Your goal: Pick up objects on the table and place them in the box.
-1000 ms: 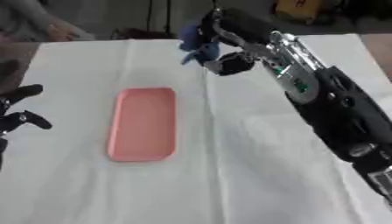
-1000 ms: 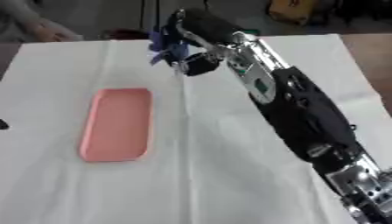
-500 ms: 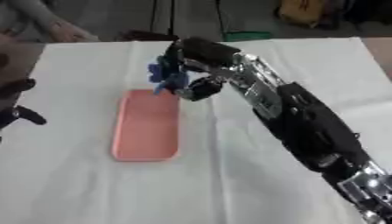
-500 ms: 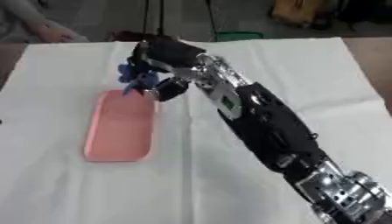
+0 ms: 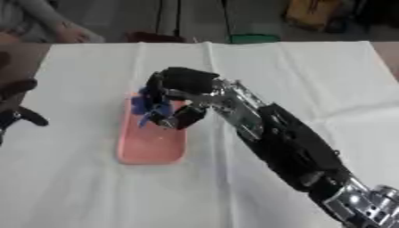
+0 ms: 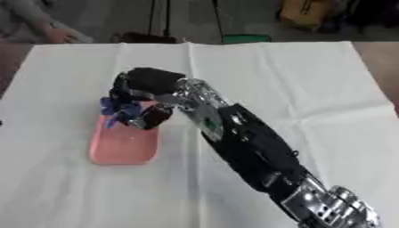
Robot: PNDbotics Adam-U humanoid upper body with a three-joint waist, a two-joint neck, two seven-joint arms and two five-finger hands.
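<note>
A pink shallow box (image 5: 149, 142) lies on the white tablecloth left of centre. My right hand (image 5: 181, 99) hangs over the box's far end, fingers curled around a small blue object (image 5: 145, 106) held just above the box. The right arm stretches in from the lower right corner. At the left edge of the left eye view my left hand (image 5: 15, 103) shows in part, dark, away from the box; its fingers look relaxed.
A white cloth (image 5: 296, 80) covers the table, with creases at the right. A person's sleeve and hand (image 5: 46, 26) rest at the far left corner. Dark stands and a yellow object (image 5: 311, 13) lie beyond the far edge.
My right hand has carried the blue object from the far middle of the table leftward and nearer, until it hangs over the pink box. The left hand stays at the left edge.
</note>
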